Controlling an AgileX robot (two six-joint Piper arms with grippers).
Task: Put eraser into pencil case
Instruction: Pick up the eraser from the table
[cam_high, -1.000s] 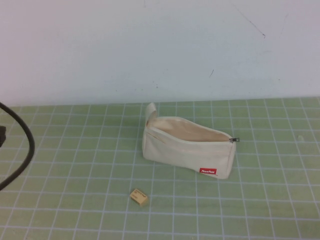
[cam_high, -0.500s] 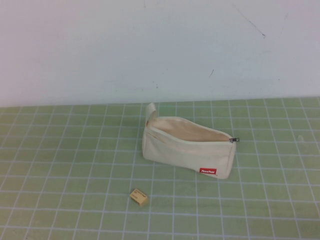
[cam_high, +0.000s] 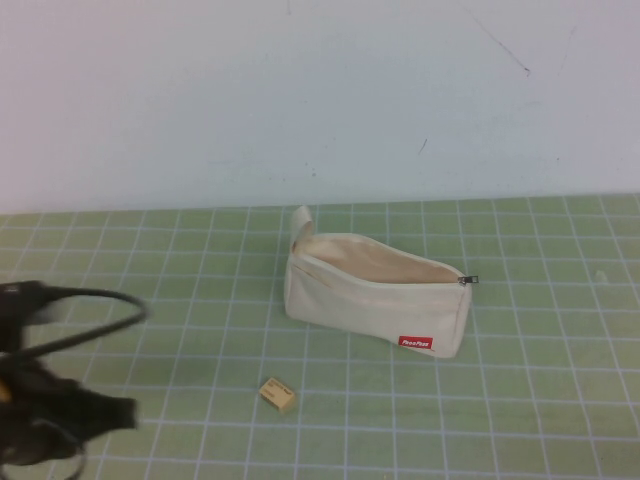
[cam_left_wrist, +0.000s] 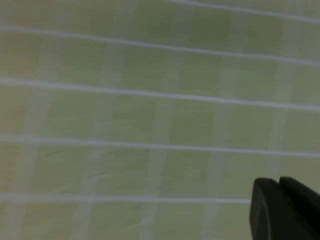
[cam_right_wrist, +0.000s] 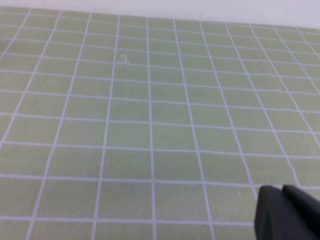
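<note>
Green cutting mat (cam_high: 560, 420) with a white grid covers the table, backed by a plain white wall (cam_high: 320, 90). Near the mat's middle the pencil case (cam_high: 375, 300) lies with its zip drawn back and its mouth gaping upward; being soft canvas, it would likely sag if pushed. At the near left a blurred dark arm and cable carry the left gripper (cam_high: 110, 412), well apart from everything; whether its fingers are parted cannot be told. The right gripper (cam_right_wrist: 287, 212) is out of the high view and shows only a dark tip over bare mat. Smallest, the eraser (cam_high: 278, 393) rests just in front of the case, apart from it: light, firm, slightly grippy, best pinched across its narrow sides.
</note>
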